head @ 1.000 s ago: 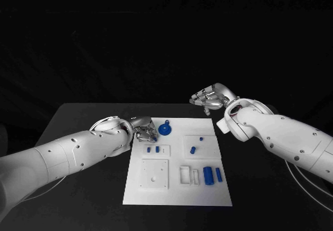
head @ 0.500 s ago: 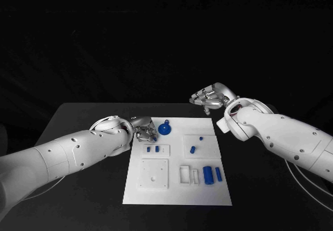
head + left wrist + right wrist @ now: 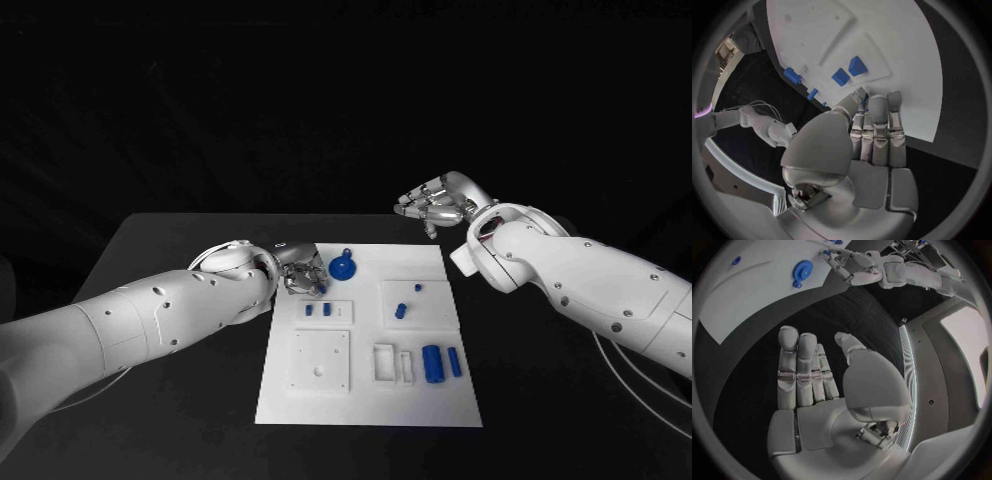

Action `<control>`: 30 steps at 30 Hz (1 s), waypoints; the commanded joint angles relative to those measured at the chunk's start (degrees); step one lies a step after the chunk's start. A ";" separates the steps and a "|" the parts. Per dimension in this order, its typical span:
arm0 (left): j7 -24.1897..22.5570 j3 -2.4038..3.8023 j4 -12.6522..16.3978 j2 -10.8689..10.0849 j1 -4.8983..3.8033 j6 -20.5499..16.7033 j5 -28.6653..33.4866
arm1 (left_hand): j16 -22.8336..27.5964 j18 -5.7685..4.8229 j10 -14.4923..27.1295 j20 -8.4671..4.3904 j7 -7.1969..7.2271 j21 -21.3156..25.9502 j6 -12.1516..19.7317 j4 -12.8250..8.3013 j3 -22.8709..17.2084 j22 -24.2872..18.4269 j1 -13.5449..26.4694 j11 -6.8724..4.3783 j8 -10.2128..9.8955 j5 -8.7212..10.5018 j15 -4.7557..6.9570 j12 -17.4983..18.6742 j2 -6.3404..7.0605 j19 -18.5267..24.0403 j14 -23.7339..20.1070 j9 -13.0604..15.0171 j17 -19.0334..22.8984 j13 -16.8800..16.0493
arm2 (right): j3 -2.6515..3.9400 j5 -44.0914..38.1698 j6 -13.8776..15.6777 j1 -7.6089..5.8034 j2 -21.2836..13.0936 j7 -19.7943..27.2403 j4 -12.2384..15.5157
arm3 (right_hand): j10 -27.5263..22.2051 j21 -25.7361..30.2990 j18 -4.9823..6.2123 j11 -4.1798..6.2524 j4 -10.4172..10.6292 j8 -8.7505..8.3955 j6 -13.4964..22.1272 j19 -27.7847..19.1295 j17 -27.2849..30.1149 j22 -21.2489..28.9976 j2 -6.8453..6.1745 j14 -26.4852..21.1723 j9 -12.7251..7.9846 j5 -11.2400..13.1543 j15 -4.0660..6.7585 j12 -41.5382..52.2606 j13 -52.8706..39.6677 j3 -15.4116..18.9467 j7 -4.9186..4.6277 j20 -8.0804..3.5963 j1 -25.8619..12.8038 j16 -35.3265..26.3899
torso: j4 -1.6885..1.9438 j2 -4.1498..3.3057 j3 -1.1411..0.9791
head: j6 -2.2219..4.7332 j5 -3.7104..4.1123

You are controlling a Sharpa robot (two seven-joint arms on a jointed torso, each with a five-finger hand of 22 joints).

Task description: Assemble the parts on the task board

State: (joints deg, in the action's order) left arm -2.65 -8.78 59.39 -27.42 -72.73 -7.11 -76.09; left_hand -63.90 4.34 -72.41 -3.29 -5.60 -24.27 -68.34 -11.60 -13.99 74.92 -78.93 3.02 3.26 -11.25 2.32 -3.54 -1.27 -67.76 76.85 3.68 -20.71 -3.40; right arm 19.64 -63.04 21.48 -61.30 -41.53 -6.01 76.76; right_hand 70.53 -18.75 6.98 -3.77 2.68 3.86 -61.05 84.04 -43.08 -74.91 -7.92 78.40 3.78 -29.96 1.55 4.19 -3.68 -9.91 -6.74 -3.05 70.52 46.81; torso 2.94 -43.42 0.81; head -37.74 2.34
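The left robot hand [image 3: 299, 277] sat low at the far-left corner of the white board [image 3: 368, 400], just beside the round blue wheel-shaped part [image 3: 343, 267]. Its fingers were drawn close together, with a speck of blue showing at their tips in the wrist view, but I could not tell whether it had hold of anything. On the board itself, two small blue blocks [image 3: 319, 310] lay in a raised tray just below that hand, two more small blue pieces [image 3: 408, 300] sat on the square plate toward the middle, and a pair of blue cylinders [image 3: 441, 362] lay side by side lower down, next to a white bracket. Farther right, the right robot hand [image 3: 436, 207] was raised above the far edge of the black worktop [image 3: 173, 240], well apart from the board; its fingers lay straight and side by side, the thumb apart, holding nothing. To my eye the work was at an early stage, with the left hand settling on a part near the wheel. The next move would be to open the fingers and draw back, leaving the part on the board.
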 commanded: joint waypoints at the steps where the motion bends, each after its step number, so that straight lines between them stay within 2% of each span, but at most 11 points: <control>1: 0.80 -0.43 -0.10 0.01 0.45 1.53 -1.33 | 0.12 0.99 0.42 0.01 -0.09 -0.25 0.40 -0.35 -0.01 1.27 -0.33 0.04 0.32 0.14 -0.16 0.21 0.23 0.38 -0.37 0.08 -0.05 0.05 | 0.03 -0.38 -0.74 0.01 0.04 0.59 -0.03 | -0.24 0.10 1.11 -0.02 -0.01 -0.27 -0.21 1.69 0.06 -2.05 -0.19 -0.18 -0.03 -0.32 0.00 -0.27 0.09 -0.23 -0.15 0.32 -0.44 0.29 | 0.02 0.01 0.00 | -0.12 0.07; 4: 0.64 -0.49 -0.03 -0.03 0.45 1.06 -1.26 | -0.77 1.09 0.06 0.01 -0.28 -0.83 2.73 -0.74 -0.31 1.32 -0.45 0.00 0.27 0.14 -0.14 0.20 0.60 0.04 -0.12 -0.06 -0.42 0.05 | 0.03 -0.38 -0.73 0.02 0.06 0.61 -0.09 | -0.24 0.10 1.11 -0.02 -0.01 -0.27 -0.21 1.69 0.06 -2.05 -0.19 -0.18 -0.03 -0.32 0.00 -0.27 0.09 -0.23 -0.15 0.32 -0.44 0.29 | 0.02 0.03 -0.01 | -0.12 0.05; 11: 0.43 -0.52 0.14 -0.17 0.47 0.00 -1.08 | -1.08 1.17 0.14 0.06 -0.20 -1.48 3.86 -1.01 -0.98 1.27 -0.19 0.00 0.31 0.18 -0.17 0.19 1.12 0.32 -0.46 -0.04 -0.39 0.04 | 0.03 -0.36 -0.82 0.06 0.03 0.60 -0.18 | -0.22 0.32 1.12 -0.01 -0.05 -0.27 -0.22 1.75 0.15 -2.02 -0.16 -0.17 -0.03 -0.31 0.01 -0.27 0.09 -0.38 -0.13 0.31 -0.53 0.37 | 0.00 0.06 0.04 | -0.14 0.05; 13: 0.38 -0.52 0.24 -0.27 0.49 -0.52 -0.97 | -1.11 1.17 -0.12 0.05 0.08 -1.64 5.82 -1.18 -1.24 1.26 -0.24 -0.15 0.27 0.18 -0.12 0.22 1.36 0.33 -0.45 -0.13 -0.33 0.05 | 0.03 -0.36 -0.94 0.08 -0.01 0.55 -0.20 | -0.25 -0.02 1.13 -0.02 -0.10 -0.27 -0.20 1.94 0.11 -2.09 -0.18 0.00 -0.03 -0.33 0.03 -0.28 0.09 -0.40 -0.15 0.27 -0.50 0.48 | -0.01 0.06 0.03 | -0.13 0.05; 15: 0.36 -0.52 0.32 -0.36 0.51 -1.01 -0.88 | -1.12 1.12 -0.39 -0.04 0.98 -1.80 8.63 -1.33 -1.54 1.24 -0.19 -0.27 0.24 0.19 -0.02 0.19 1.74 0.26 -0.37 -0.15 -0.26 0.04 | 0.03 -0.36 -1.03 0.11 -0.05 0.52 -0.21 | -0.28 0.04 1.18 -0.01 -0.13 -0.27 -0.18 2.06 0.09 -2.07 -0.19 0.13 -0.03 -0.30 0.07 -0.29 0.09 -0.41 -0.15 0.23 -0.47 0.56 | 0.02 0.06 0.04 | -0.16 0.07; 22: 0.40 -0.51 0.41 -0.58 0.53 -2.09 -0.70 | -0.97 1.10 -0.13 -0.04 1.66 -1.92 13.27 -1.41 -2.02 1.20 -0.19 -0.13 0.13 0.22 -0.07 0.19 2.38 0.24 -0.36 -0.25 -0.08 0.04 | 0.03 -0.35 -1.23 0.17 -0.14 0.48 -0.33 | -0.38 0.11 1.22 -0.05 -0.17 -0.26 -0.10 2.08 0.09 -2.01 -0.19 0.11 -0.03 -0.26 0.04 -0.30 0.09 -0.41 -0.18 0.24 -0.47 0.54 | 0.01 0.06 0.05 | -0.09 0.06; 28: 0.50 -0.50 0.26 -0.80 0.54 -2.75 -0.61 | -0.86 1.17 0.59 0.06 1.68 -1.93 14.88 -1.37 -2.21 1.20 -0.21 0.14 0.07 0.19 -0.23 0.18 2.69 0.34 -0.53 -0.30 0.00 0.05 | 0.03 -0.38 -1.89 0.29 -0.24 0.32 -0.55 | -0.59 0.20 1.32 -0.09 -0.48 -0.27 0.01 2.21 0.08 -1.92 -0.20 0.30 -0.03 -0.17 0.06 -0.34 0.11 -0.53 -0.22 0.23 -0.17 0.61 | -0.01 0.05 0.04 | -0.01 0.03; 30: 0.49 -0.48 0.19 -0.98 0.54 -3.04 -0.54 | -0.84 1.25 1.19 0.15 1.65 -1.94 14.96 -1.36 -2.34 1.21 -0.22 0.35 0.08 0.20 -0.36 0.19 2.84 0.40 -0.61 -0.29 0.03 0.05 | 0.03 -0.61 -2.39 0.38 -0.29 0.21 -0.71 | -0.88 -0.25 1.37 -0.18 -1.24 -0.26 0.00 2.34 0.03 -1.97 -0.24 0.48 -0.03 -0.04 0.05 -0.37 0.12 -1.01 -0.28 0.23 0.45 0.74 | 0.01 0.05 0.04 | 0.02 0.04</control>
State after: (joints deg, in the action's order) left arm -2.21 -9.31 59.55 -28.39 -72.20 -8.85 -76.67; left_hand -64.78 4.52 -71.40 -3.18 -3.87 -26.04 -53.71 -12.99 -16.03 74.91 -78.94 3.43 3.49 -11.26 1.93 -3.54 1.03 -67.64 76.45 3.43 -20.76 -3.35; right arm 19.64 -63.04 20.69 -60.99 -41.78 -6.04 76.09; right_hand 69.91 -18.94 7.68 -3.99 1.52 3.86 -61.05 84.04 -43.00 -74.90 -8.10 78.40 3.78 -29.96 1.55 4.19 -3.63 -11.07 -6.74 -3.05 70.70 47.26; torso 2.94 -43.35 0.86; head -37.75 2.37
